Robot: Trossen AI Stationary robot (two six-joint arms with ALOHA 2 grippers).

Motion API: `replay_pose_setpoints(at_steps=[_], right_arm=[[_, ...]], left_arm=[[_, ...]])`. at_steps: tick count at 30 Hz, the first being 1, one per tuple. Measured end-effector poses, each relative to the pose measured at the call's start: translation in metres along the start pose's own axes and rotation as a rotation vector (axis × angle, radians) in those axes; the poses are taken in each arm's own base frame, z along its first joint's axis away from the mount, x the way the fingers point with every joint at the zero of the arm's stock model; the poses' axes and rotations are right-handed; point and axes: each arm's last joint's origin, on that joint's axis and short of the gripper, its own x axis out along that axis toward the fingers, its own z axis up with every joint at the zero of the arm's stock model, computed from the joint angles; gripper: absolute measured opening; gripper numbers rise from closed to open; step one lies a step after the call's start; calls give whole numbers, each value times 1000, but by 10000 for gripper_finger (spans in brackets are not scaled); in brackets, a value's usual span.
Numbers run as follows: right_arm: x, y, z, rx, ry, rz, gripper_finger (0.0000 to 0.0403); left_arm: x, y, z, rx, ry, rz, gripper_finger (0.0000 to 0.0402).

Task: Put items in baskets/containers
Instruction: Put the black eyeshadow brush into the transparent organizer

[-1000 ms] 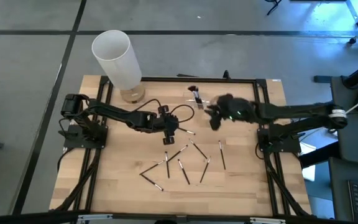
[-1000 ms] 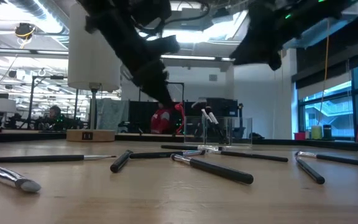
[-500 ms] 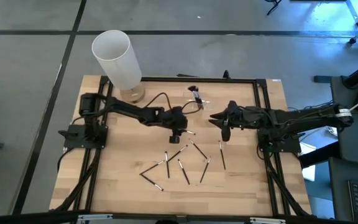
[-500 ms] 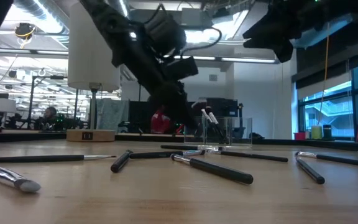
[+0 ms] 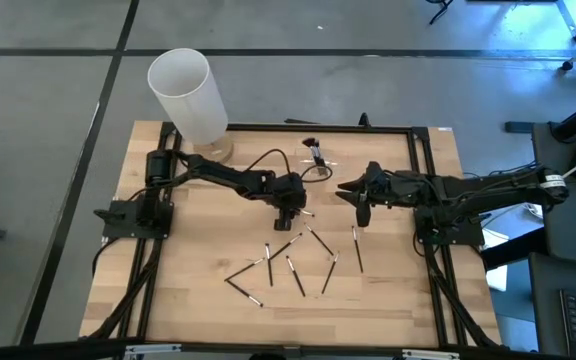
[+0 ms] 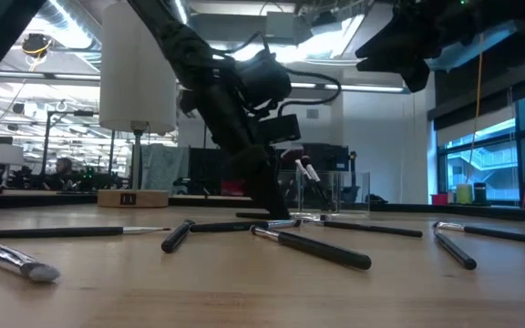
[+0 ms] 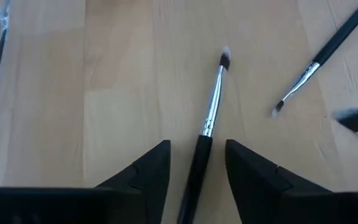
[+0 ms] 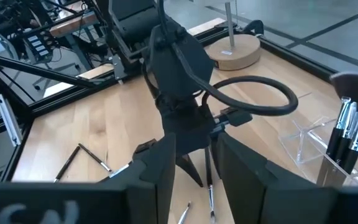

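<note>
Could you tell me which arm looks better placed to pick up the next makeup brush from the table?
The left, probably. Its hand is down at the table with open fingers on either side of a brush handle, near the clear organizer. The right hand hangs above the table, over no brush.

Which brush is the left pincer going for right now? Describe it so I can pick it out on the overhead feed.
Start at the clear organizer near the table's far edge, then drop just toward the near side to the left pincer. The brush lies flat between its open fingers, black handle, silver ferrule, small dark tip. It lies apart from the scattered brushes nearer the front edge, and it is the only one straddled by a pincer.
</note>
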Motion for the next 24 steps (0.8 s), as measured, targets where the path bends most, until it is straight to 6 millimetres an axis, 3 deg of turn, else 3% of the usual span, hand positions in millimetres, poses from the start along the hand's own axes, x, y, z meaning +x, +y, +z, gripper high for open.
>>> replay_pose_setpoints(at_steps=[14,21,24], right_arm=[[0,1,2,-27,-21,7,120],[4,-9,2,-28,-13,-81,120],[9,-17,-5,-10,42,-146,120]], left_arm=[[0,1,-2,-34,35,68,28],[-5,5,-1,-136,48,166,31],[-17,8,4,-196,19,225,37]])
